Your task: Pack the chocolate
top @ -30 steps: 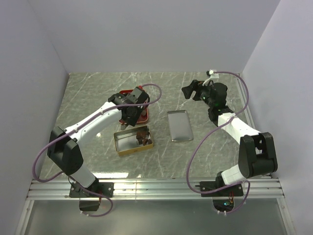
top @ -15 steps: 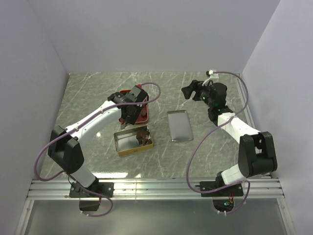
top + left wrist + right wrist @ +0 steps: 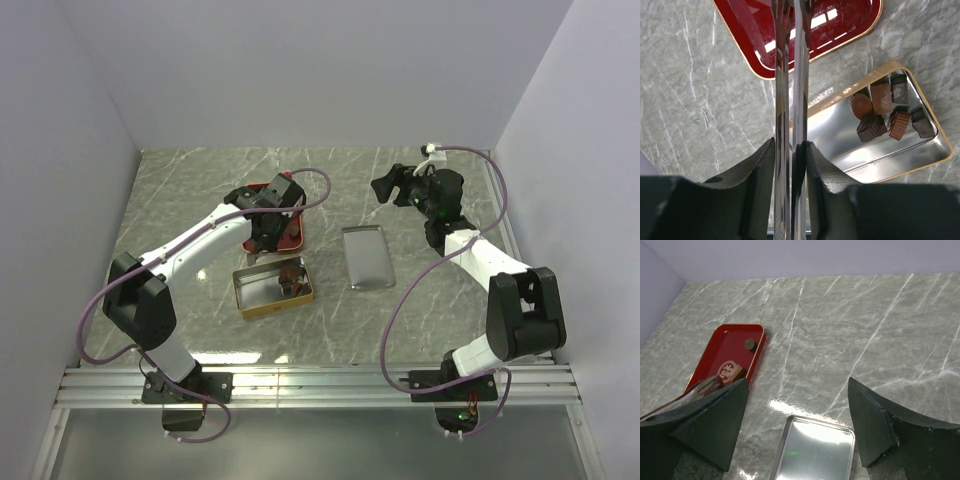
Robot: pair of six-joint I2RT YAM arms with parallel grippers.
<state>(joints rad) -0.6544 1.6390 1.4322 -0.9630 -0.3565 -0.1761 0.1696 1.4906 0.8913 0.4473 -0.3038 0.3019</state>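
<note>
Several chocolate pieces (image 3: 292, 280) fill one corner of the gold tin (image 3: 255, 295), toward the counter's (image 3: 200, 190) far edge in the top view. Left wrist: the left fingers (image 3: 815, 170) clamp metal tongs (image 3: 781, 90) above the red tray (image 3: 840, 20). Right wrist: the right fingers (image 3: 870, 420) are spread wide and empty.

The left gripper (image 3: 264, 226) is still at the near edge of the red tray (image 3: 293, 236), beside the gold tin (image 3: 255, 290); the metal tongs (image 3: 790, 75) are still clamped in it; the left arm's elbow has swung slightly rightward and its cable loop has shifted with it.
</note>
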